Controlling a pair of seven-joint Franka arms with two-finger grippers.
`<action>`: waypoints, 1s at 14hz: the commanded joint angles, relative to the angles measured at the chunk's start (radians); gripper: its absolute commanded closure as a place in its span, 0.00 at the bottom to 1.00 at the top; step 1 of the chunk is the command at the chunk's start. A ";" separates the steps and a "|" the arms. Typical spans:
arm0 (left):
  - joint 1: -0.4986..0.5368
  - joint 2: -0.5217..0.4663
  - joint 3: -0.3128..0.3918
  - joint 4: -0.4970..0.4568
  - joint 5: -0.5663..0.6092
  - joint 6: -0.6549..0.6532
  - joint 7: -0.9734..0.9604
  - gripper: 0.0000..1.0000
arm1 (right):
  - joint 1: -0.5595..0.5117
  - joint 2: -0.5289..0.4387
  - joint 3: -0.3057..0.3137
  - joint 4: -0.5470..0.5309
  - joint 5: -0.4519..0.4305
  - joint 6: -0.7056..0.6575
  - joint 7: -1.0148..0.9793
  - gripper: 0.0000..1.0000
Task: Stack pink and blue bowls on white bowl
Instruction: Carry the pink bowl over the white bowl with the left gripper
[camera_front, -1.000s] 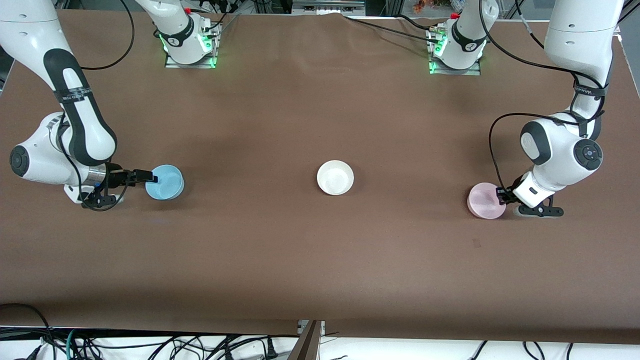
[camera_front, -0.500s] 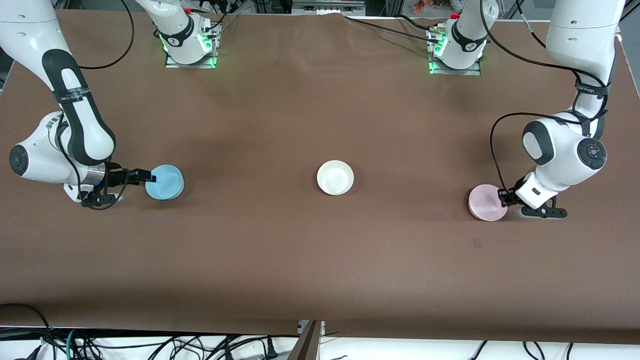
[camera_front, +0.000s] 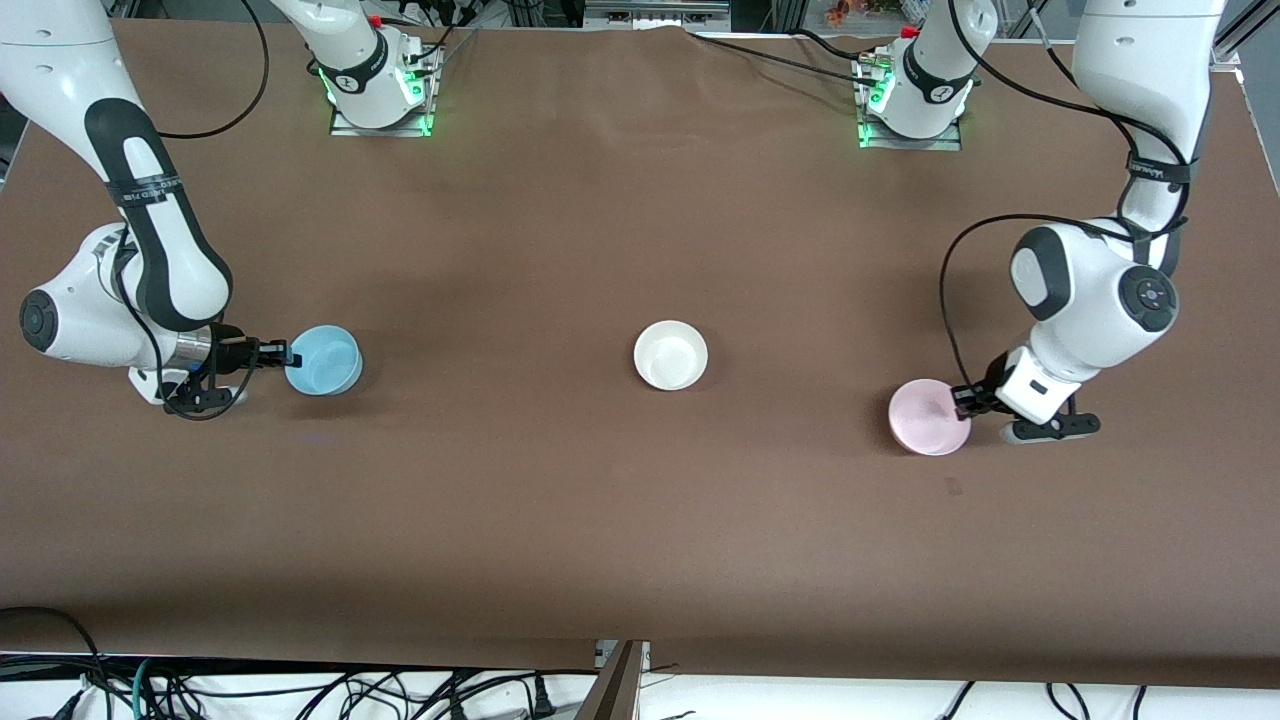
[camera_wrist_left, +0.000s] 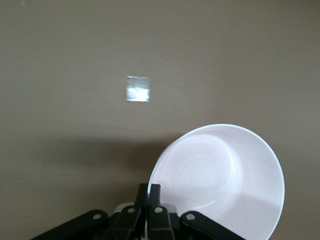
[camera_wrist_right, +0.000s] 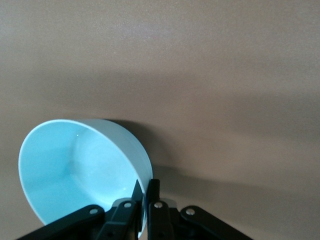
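Observation:
The white bowl (camera_front: 670, 354) stands upright at the middle of the brown table. My left gripper (camera_front: 965, 403) is shut on the rim of the pink bowl (camera_front: 926, 418), which hangs tilted just over the table, toward the left arm's end from the white bowl. In the left wrist view the pink bowl (camera_wrist_left: 220, 180) looks pale, with the gripper (camera_wrist_left: 148, 192) pinching its rim. My right gripper (camera_front: 288, 355) is shut on the rim of the blue bowl (camera_front: 324, 361), toward the right arm's end. In the right wrist view the blue bowl (camera_wrist_right: 80, 170) tilts in the gripper (camera_wrist_right: 145, 192).
Both arm bases (camera_front: 380, 95) (camera_front: 912, 105) stand with green lights and cables along the table's edge farthest from the front camera. A small dark mark (camera_front: 952, 487) lies on the cloth nearer the front camera than the pink bowl. Cables hang below the table's near edge.
My right gripper has shut on the blue bowl's rim. My left arm has carried the pink bowl a short way toward the white bowl.

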 joint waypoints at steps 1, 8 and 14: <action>-0.001 -0.034 -0.085 -0.007 -0.019 -0.022 -0.173 1.00 | -0.007 -0.012 0.009 0.011 0.025 -0.045 -0.015 1.00; -0.154 -0.052 -0.142 -0.010 0.047 -0.022 -0.552 1.00 | 0.005 -0.015 0.012 0.196 0.024 -0.289 0.072 1.00; -0.335 -0.055 -0.142 -0.006 0.130 -0.020 -0.900 1.00 | 0.090 -0.021 0.013 0.322 0.011 -0.444 0.165 1.00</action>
